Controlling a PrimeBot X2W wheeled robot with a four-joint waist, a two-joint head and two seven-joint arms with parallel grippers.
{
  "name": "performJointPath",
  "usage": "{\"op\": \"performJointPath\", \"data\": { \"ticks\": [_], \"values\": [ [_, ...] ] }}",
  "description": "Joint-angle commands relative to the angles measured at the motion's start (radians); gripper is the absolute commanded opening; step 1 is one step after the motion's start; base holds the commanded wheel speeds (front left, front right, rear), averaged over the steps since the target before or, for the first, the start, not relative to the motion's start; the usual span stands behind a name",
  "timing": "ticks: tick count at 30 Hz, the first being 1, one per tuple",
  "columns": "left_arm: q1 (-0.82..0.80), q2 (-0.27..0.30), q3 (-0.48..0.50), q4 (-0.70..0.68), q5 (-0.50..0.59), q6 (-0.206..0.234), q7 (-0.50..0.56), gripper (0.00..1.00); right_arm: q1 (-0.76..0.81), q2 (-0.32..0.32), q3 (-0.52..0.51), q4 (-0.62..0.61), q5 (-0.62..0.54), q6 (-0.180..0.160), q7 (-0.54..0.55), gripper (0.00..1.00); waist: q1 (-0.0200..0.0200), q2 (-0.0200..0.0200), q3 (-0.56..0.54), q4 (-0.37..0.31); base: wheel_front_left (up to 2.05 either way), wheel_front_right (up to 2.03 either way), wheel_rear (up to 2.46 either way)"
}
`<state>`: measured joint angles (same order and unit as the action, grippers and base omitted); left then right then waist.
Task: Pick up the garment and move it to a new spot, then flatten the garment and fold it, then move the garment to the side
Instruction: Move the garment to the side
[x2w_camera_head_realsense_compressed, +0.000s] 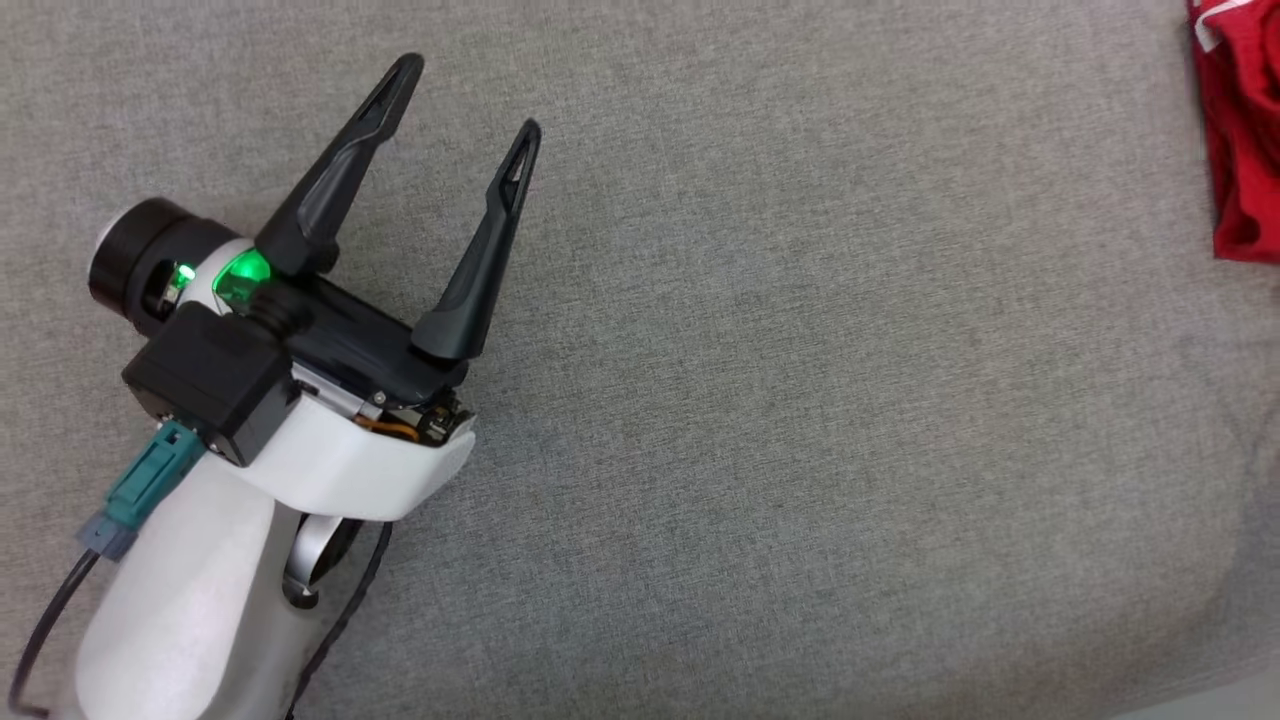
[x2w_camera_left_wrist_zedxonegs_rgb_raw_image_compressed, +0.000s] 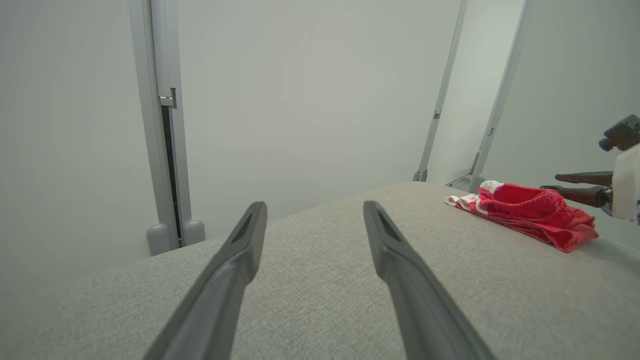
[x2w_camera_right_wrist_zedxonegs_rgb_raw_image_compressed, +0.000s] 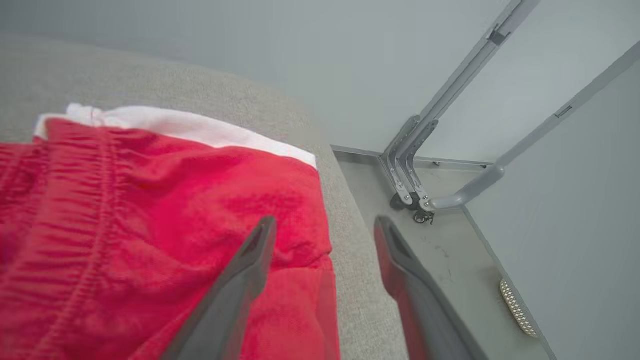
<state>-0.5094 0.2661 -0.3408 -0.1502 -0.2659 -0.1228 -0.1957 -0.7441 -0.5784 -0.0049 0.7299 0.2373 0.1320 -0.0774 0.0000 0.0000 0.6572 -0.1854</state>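
**Garment at the side of the work surface.** The single red garment (x2w_camera_head_realsense_compressed: 1245, 140), white-trimmed and with a gathered waistband, lies in a compact, layered bundle at the far right edge of the grey fabric-covered tabletop (x2w_camera_head_realsense_compressed: 800, 400). It sits right up to the rounded rim, beyond which the floor (x2w_camera_right_wrist_zedxonegs_rgb_raw_image_compressed: 450, 260) drops away. This placement fits the task's closing step, setting the folded piece aside and away from the broad middle of the surface. The right tool (x2w_camera_right_wrist_zedxonegs_rgb_raw_image_compressed: 325, 222) hangs just above the garment's outer corner with its jaws spread wide and nothing between them. One finger (x2w_camera_right_wrist_zedxonegs_rgb_raw_image_compressed: 240, 290) crosses over the red cloth and the other stands over the rim and the floor; whether either touches the cloth cannot be told. Judged from this, the garment rests under its own weight and is not held. The left tool (x2w_camera_head_realsense_compressed: 470, 98) is moving well apart from the garment, over bare tabletop at the left. Its jaws are likewise fully spread and empty, presumably so as not to disturb the fold. Count: one garment; two tools, each with two long dark fingers, four fingers in all; two green lamps (x2w_camera_head_realsense_compressed: 245, 275) lit on the left wrist.
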Motion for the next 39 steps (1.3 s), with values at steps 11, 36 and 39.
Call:
{"op": "performJointPath", "data": {
  "ticks": [11, 36, 39],
  "values": [
    [0.117, -0.003, 0.052, 0.049, -0.049, 0.054, -0.034, 1.00, 0.192, 0.159, -0.058, -0.147, 0.008, -0.002, -0.180, 1.00, 0.0000, 0.0000, -0.135, -0.010, 0.00, 0.00, 0.00],
    [0.320, -0.066, 0.205, 0.206, -0.131, 0.134, -0.069, 1.00, 0.633, 0.424, 0.019, -0.736, -0.035, -0.002, -0.095, 1.00, 0.0000, 0.0000, -0.403, 0.266, 0.00, 0.00, 0.00],
    [0.356, -0.078, 0.203, 0.224, -0.126, 0.127, -0.070, 1.00, 0.672, 0.429, 0.009, -0.746, -0.036, -0.002, -0.076, 1.00, 0.0000, 0.0000, -0.446, 0.282, 0.00, 0.00, 0.00]
  ]
}}
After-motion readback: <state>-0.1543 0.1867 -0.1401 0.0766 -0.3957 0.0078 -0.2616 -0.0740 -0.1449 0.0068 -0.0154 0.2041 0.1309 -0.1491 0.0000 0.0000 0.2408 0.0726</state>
